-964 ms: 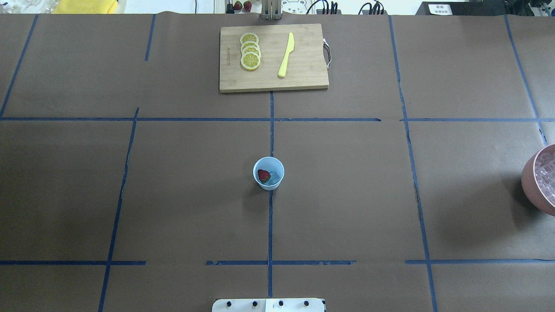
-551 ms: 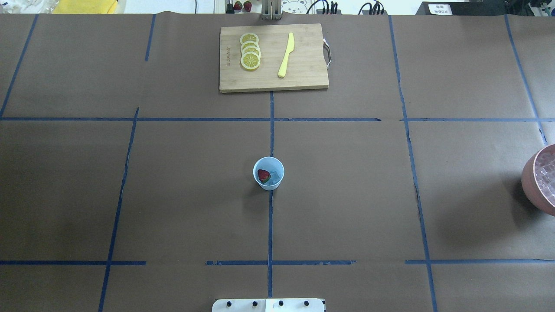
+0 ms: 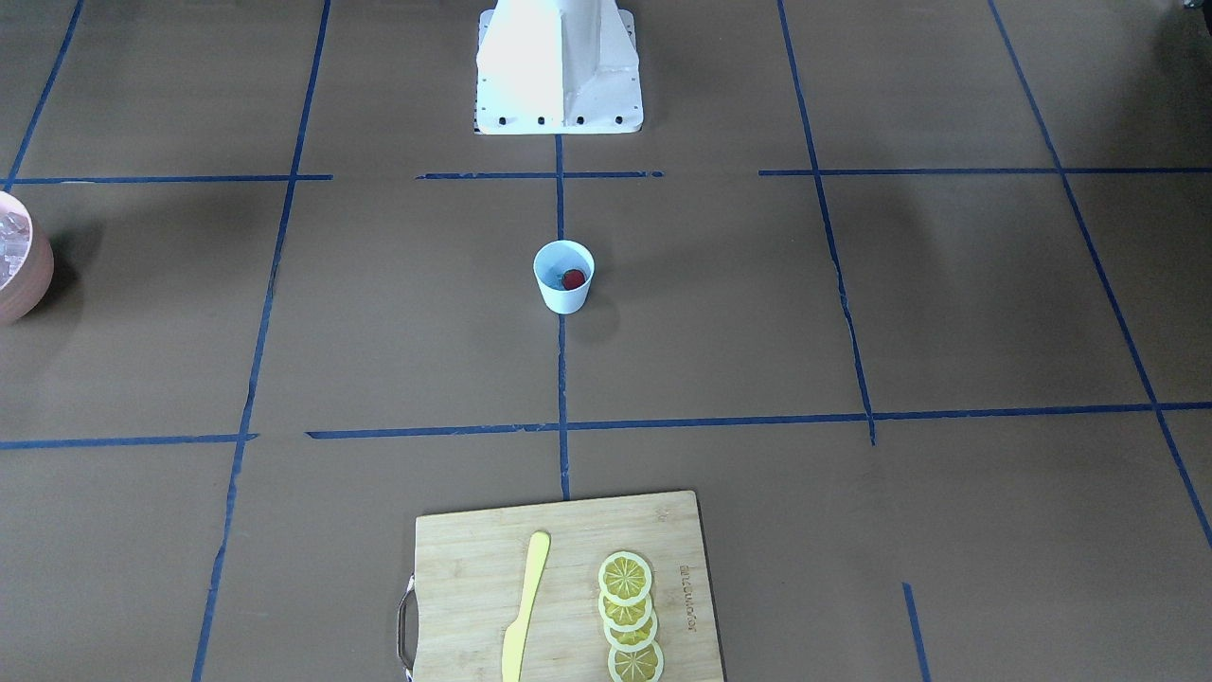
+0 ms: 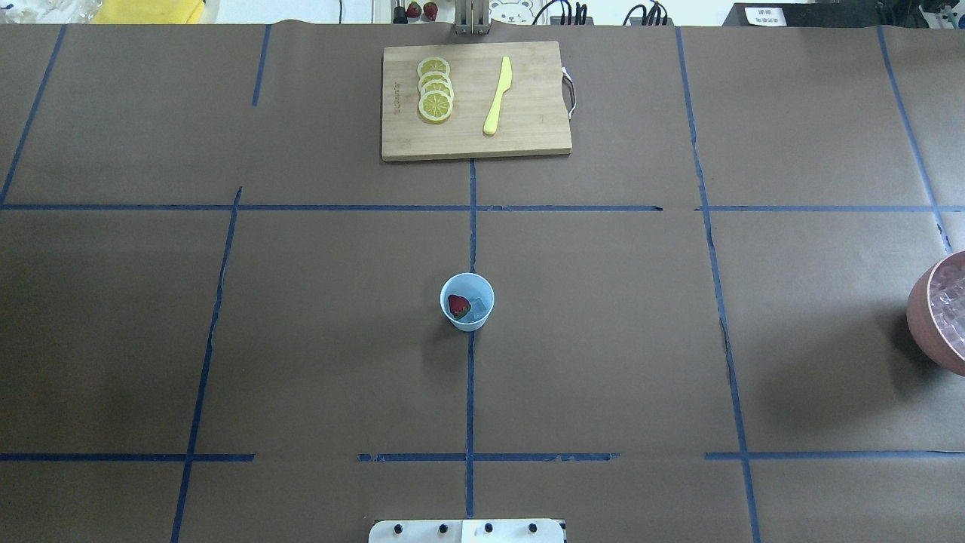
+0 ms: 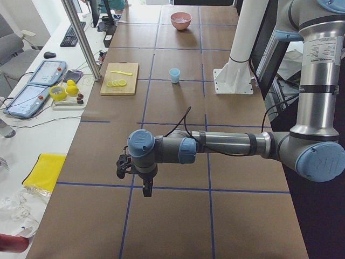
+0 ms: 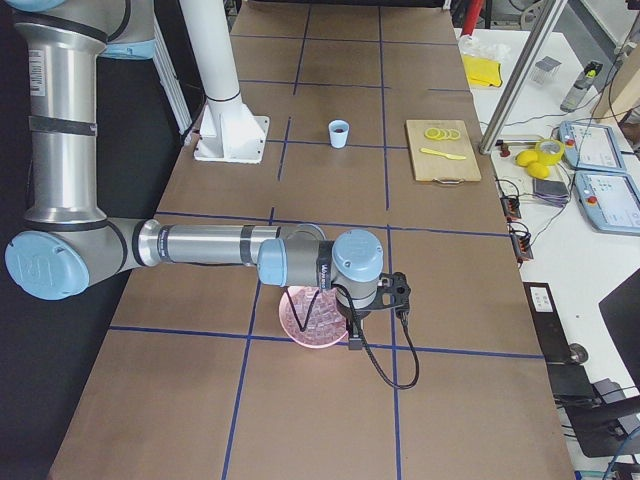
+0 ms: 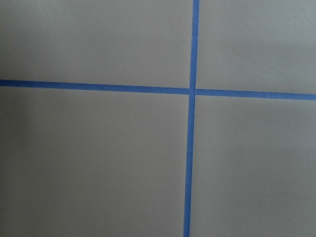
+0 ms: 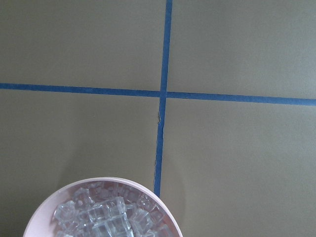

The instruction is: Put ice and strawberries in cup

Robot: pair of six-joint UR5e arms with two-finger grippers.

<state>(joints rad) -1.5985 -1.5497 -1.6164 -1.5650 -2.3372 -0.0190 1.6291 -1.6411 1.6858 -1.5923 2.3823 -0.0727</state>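
Pale-blue tapered cup held a deep-red strawberry and clear ice (left gripper, right gripper: jaw state indiscernible).

Both forearms stretch out level, wrists turned down. The left hand and the right hand point straight downward; their finger spacing is unreadable.

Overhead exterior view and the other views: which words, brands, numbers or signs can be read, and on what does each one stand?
No text here can be read for certain.
Cutting board: a brand mark along its short edge, too small to read.
White sign beyond the table's far edge: dark characters, too blurred to read.
Left arm: a sticker on its upright segment, print too small to read.
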